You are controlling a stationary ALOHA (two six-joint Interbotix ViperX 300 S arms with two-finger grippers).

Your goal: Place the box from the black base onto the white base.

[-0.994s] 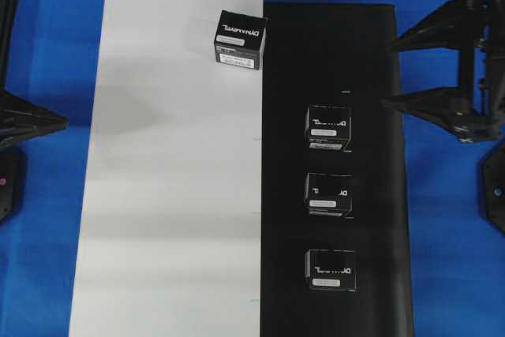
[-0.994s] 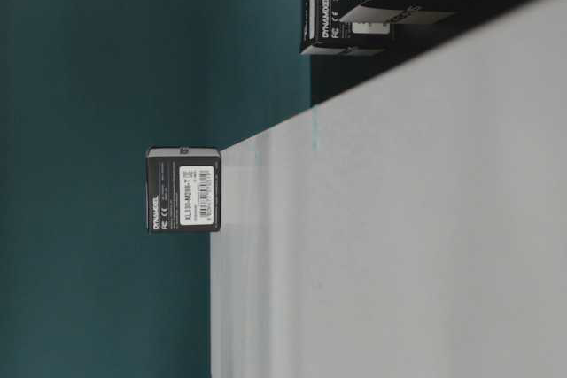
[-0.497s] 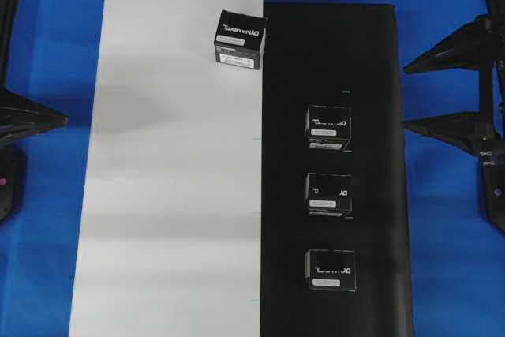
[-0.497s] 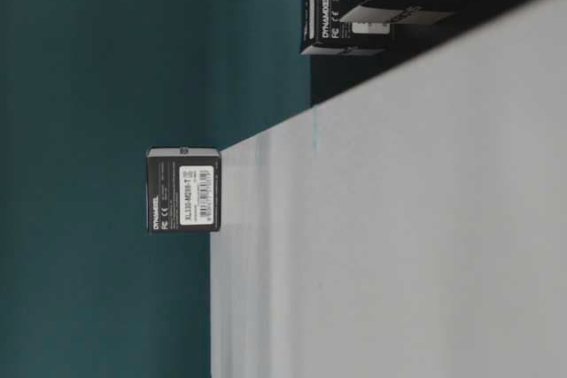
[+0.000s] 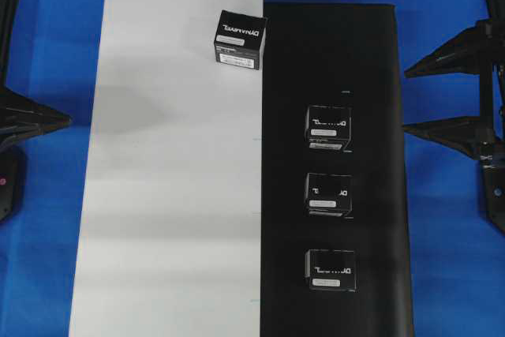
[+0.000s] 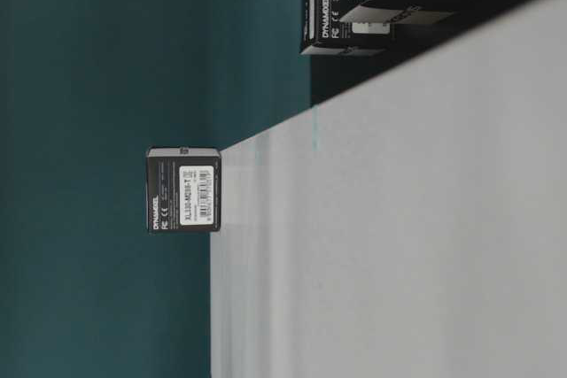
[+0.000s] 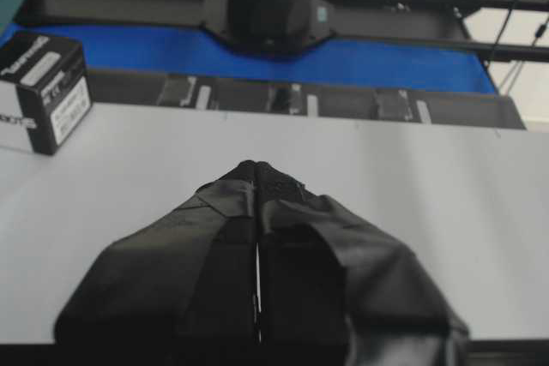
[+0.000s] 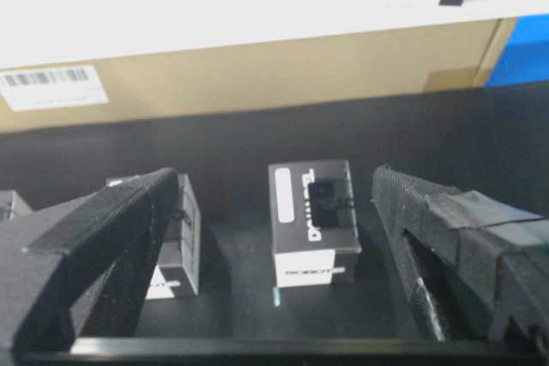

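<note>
Overhead: white base (image 5: 170,155) fills the left-centre of the frame, black base (image 5: 331,61) lies flush against its right edge. One box (image 5: 240,38) sits on the white base at upper centre, hard by the seam. Three more boxes (image 5: 328,196) stand in a column on the black base, lower right of centre, apart from one another. Right gripper (image 5: 406,100) at the right edge, just beside the black base, its two fingers spread wide with nothing between. Left gripper (image 5: 67,121) at the left edge, over the blue table (image 5: 47,53), tip near the white base.

Table-level (view lies on its side): the box on the white base shows at left-centre, label facing the lens; other boxes crowd the upper right corner.

Left wrist: left gripper's fingers (image 7: 279,190) pressed together, empty, above the white base; box at upper left.

Right wrist: spread fingers (image 8: 429,220) frame one box on the black base, centre, not touching it.
</note>
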